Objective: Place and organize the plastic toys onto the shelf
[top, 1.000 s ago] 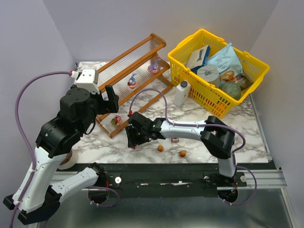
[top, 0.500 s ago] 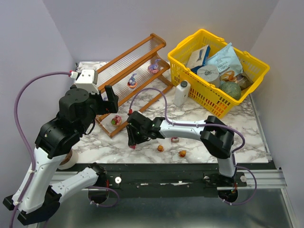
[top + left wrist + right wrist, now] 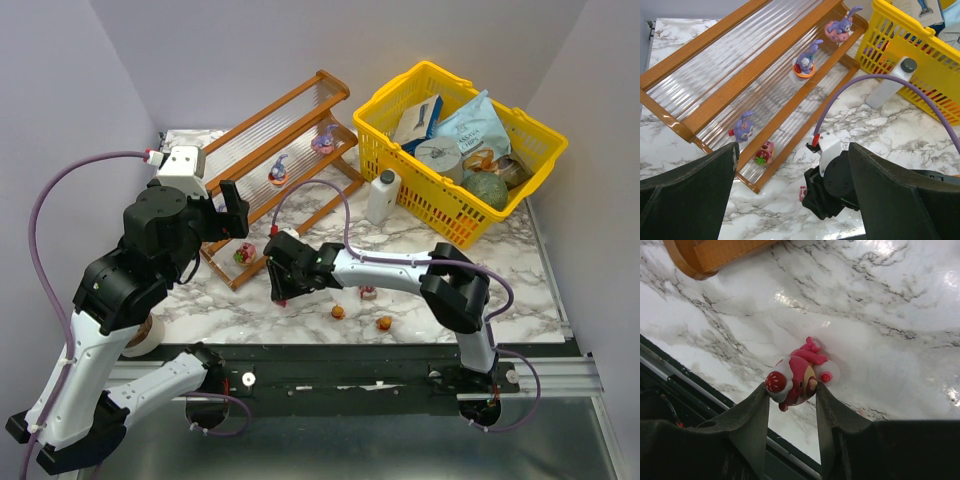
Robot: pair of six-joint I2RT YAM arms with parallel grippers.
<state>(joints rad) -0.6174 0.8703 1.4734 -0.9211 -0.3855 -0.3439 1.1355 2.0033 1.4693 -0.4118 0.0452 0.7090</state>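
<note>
My right gripper [image 3: 791, 386] is shut on a pink and red plastic toy [image 3: 797, 375], held just over the marble near the table's front edge. From above, this right gripper [image 3: 283, 298] points down just off the shelf's [image 3: 285, 105] near left corner. Three purple toys [image 3: 325, 141] [image 3: 279, 170] and a pink one [image 3: 243, 254] stand on the shelf's lower tiers. Three more toys [image 3: 339, 312] [image 3: 385, 322] [image 3: 368, 294] lie on the marble. My left gripper [image 3: 792, 200] hangs open high above the shelf's [image 3: 715, 37] left end, holding nothing.
A yellow basket [image 3: 455, 210] of packaged goods stands at the back right, with a small white bottle [image 3: 382, 195] in front of it. A roll of tape [image 3: 140, 340] lies at the front left, partly under the left arm. The right arm's purple cable arches over the marble.
The right jaws have closed in on the pink and red toy, and the gripper has shifted slightly toward the shelf. The left arm has stayed still.
</note>
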